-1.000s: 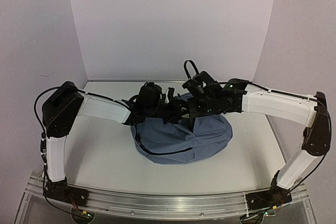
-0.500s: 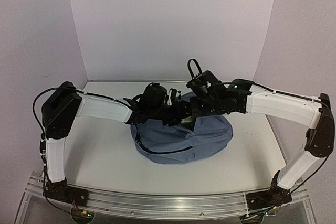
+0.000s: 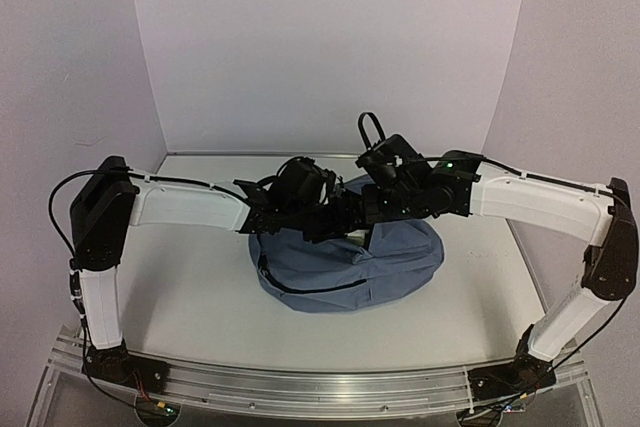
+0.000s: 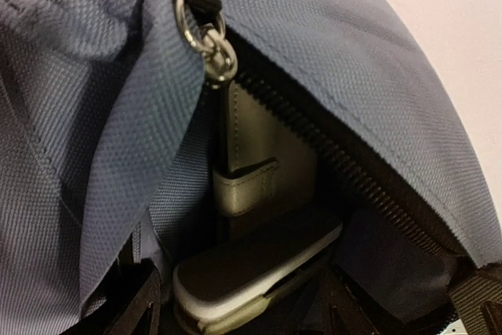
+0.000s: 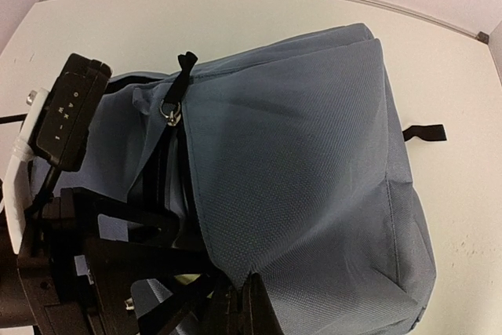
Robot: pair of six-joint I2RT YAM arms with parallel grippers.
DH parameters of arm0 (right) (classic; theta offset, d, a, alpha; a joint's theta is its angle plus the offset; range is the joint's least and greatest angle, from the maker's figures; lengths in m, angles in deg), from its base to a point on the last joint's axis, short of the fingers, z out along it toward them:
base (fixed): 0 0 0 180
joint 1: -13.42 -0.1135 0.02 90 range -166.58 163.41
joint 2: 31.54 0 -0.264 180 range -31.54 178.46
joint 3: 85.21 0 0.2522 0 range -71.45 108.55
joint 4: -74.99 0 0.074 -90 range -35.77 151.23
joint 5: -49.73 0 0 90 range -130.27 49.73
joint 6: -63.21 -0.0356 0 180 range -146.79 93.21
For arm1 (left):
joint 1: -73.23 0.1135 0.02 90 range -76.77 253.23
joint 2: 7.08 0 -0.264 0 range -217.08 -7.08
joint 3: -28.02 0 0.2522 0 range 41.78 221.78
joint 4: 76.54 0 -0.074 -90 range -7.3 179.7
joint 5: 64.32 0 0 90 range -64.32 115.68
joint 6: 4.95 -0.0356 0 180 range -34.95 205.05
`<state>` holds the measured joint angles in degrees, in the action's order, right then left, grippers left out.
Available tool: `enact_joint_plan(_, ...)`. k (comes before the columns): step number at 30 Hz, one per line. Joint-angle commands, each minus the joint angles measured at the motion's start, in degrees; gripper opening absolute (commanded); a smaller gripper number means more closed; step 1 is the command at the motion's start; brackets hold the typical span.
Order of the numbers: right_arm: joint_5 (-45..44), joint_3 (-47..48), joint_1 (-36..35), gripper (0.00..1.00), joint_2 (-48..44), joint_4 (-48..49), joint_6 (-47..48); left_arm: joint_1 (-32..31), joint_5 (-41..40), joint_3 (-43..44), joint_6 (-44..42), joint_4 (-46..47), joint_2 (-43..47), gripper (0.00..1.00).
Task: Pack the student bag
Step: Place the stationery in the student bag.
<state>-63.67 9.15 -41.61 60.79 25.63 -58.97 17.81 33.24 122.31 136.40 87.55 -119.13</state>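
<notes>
The slate-blue student bag [image 3: 345, 262] lies in the middle of the table. It also shows in the left wrist view [image 4: 78, 115] and the right wrist view [image 5: 314, 154]. My right gripper [image 3: 372, 209] is shut on the edge of the bag's flap [image 5: 249, 292] and holds the opening up. My left gripper [image 3: 335, 219] reaches into the opening. In the left wrist view its open fingers are on either side of a dark case with a white rim [image 4: 251, 268] inside the bag. The case lies against an olive-grey flat item [image 4: 259, 162]. A metal zip ring [image 4: 205, 33] hangs above.
A black cable loop [image 3: 370, 129] sticks up from the right gripper. A black strap tab [image 5: 424, 132] lies on the white table [image 3: 190, 287] beside the bag. Lilac walls close in the back and sides. An aluminium rail [image 3: 320, 387] runs along the near edge.
My left gripper has moved deeper into the bag opening. My right gripper has stayed almost in place, still holding the flap.
</notes>
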Motion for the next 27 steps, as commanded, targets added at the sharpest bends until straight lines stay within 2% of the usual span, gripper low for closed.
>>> enact_joint_plan(1,-0.8,0.9,-0.4,0.00,-3.7,3.5,-0.4,-0.6,-4.6,2.5,-2.0,-7.9,2.3,0.69)
enact_joint_plan(6,-0.6,0.7,-0.4,0.00,-3.8,3.8,-0.3,-1.3,-2.6,3.2,-1.5,-8.0,2.0,0.65)
enact_joint_plan(10,-0.5,0.5,-0.4,0.00,-3.8,4.1,-0.4,-1.8,0.4,3.5,-1.0,-3.7,0.5,0.63)
enact_joint_plan(19,-0.7,-0.1,-0.4,0.00,-4.3,4.3,-0.7,-4.2,4.7,10.7,-0.9,0.1,-5.5,0.48)
enact_joint_plan(23,-0.7,-0.5,-0.4,0.00,-4.5,4.4,-1.1,-4.7,4.0,11.2,-1.0,-0.4,-6.3,0.47)
enact_joint_plan(27,-0.8,-0.7,-0.4,0.00,-5.1,4.5,-1.1,-4.7,0.0,8.7,-2.5,-2.3,-2.9,0.49)
